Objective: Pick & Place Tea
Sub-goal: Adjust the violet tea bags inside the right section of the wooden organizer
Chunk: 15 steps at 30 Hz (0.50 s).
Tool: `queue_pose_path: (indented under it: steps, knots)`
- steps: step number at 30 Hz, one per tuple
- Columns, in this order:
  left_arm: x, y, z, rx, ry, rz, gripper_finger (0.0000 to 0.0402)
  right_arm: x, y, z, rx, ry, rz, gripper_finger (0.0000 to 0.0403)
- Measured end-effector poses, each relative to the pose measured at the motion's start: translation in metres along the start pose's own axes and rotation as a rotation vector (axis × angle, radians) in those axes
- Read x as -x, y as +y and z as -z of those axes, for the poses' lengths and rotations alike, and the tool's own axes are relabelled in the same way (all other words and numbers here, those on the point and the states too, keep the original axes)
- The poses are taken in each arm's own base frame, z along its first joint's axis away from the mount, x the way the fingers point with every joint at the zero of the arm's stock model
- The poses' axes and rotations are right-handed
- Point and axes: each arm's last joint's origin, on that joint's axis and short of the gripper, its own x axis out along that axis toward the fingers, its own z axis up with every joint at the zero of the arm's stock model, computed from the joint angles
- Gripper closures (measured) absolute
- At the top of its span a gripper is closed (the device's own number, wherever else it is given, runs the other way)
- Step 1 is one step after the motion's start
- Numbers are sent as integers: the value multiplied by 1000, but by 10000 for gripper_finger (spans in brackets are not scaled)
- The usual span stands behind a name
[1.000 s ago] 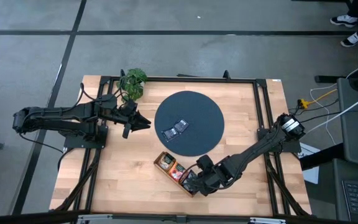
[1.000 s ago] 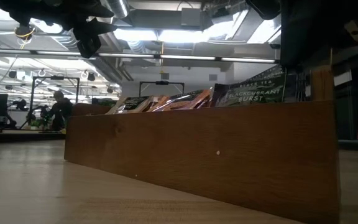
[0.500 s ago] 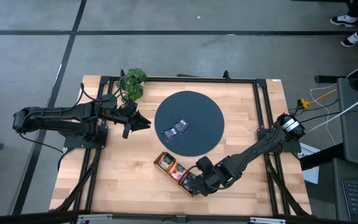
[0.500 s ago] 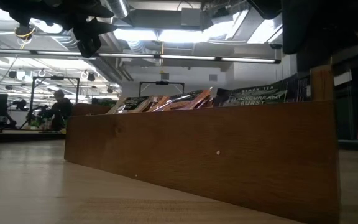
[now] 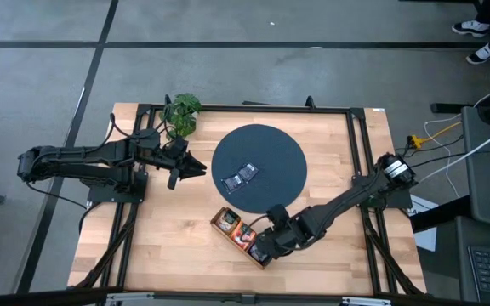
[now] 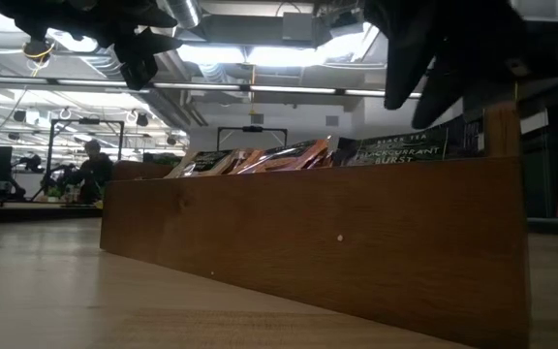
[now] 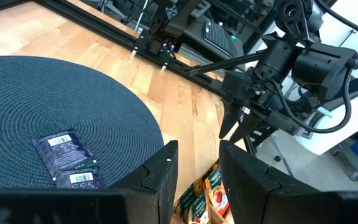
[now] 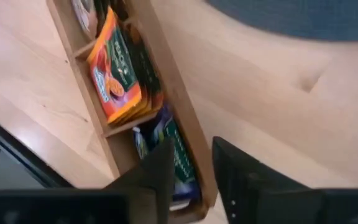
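Note:
Two blue tea sachets (image 5: 239,177) lie flat on the dark round mat (image 5: 270,144); the left wrist view shows them too (image 7: 64,152). More tea stands on edge in the wooden tray (image 5: 228,228): orange sachets (image 8: 114,78) in the middle compartment and dark green-blue ones (image 8: 174,155) in the near end compartment. My right gripper (image 8: 191,168) hovers open over that end compartment, pointing steeply down, and touches nothing. In the low view its fingers (image 6: 434,78) stand above the blackcurrant sachet (image 6: 395,151). My left gripper (image 5: 201,169) waits open at the mat's left rim.
A leafy green plant (image 5: 182,113) stands at the table's far left. The tray lies slantwise near the table's front edge, just in front of the mat. Bare wood lies left of the tray (image 5: 160,238) and right of the mat (image 5: 339,153). A black frame rail (image 5: 357,144) borders the table.
My right gripper has opened over the tray's near end compartment and let go of the dark blackcurrant sachet. The sachet has sunk a little lower among the others there. In the low view the gripper's fingers now show spread above it.

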Motion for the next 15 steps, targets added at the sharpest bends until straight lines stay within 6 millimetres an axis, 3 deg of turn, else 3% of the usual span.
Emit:
queue_pose_path:
  steps: [6, 15]
  knots:
    - [0, 0, 0, 0, 0, 0, 288, -2, 2, -6, 35, 47, -13, 388]
    - [0, 0, 0, 1, 3, -1, 288, -28, 1, 2, 52, 116, 34, 397]
